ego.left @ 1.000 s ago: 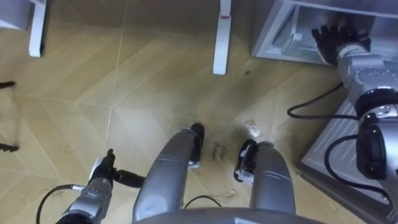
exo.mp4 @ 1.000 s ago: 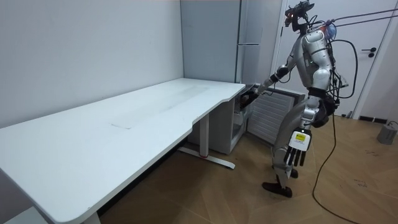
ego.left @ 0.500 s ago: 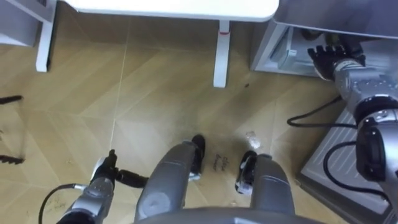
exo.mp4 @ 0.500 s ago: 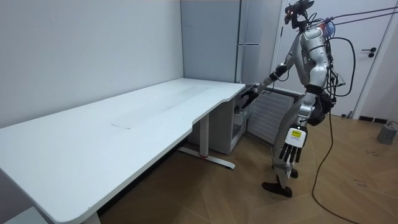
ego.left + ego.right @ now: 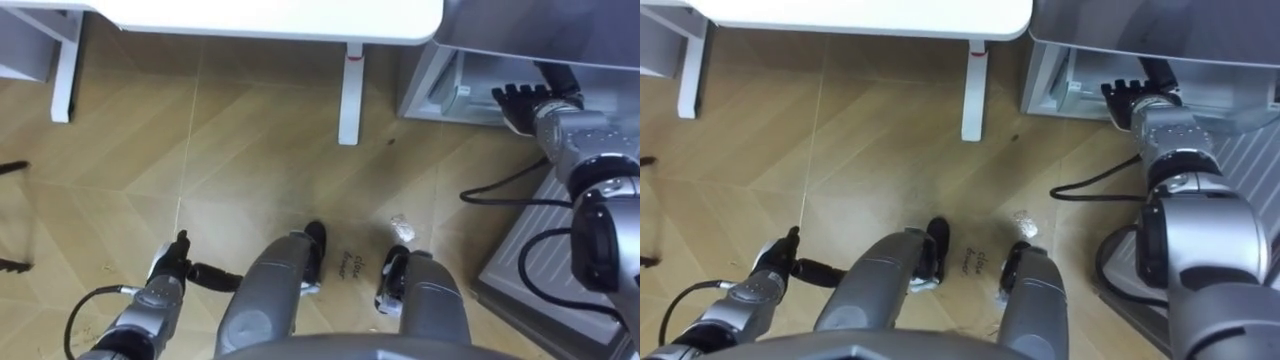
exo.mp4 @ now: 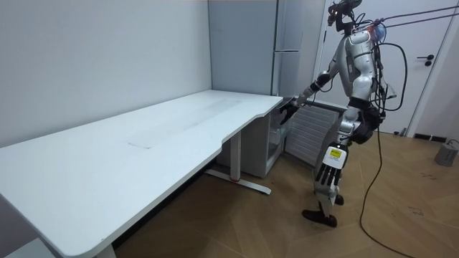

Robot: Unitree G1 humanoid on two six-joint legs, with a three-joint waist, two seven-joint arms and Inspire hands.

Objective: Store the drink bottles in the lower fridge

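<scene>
I stand on the wooden floor before the lower fridge, whose compartment stands open with a glass shelf inside. My right hand reaches out to the front edge of that opening, its dark fingers straight and holding nothing. The room view has the right hand stretched between the table's corner and the fridge. My left hand hangs by my thigh with straight fingers and nothing in it. In the eye views the left hand is low at the left.
A white table with a white leg stands just left of the fridge. A grey ribbed panel lies low on my right. A small crumpled white scrap lies on the floor by my right foot.
The eye view has shifted, so the table's edge now shows along the top. My right hand stays at the fridge opening. In the room view my left hand has swung slightly forward.
</scene>
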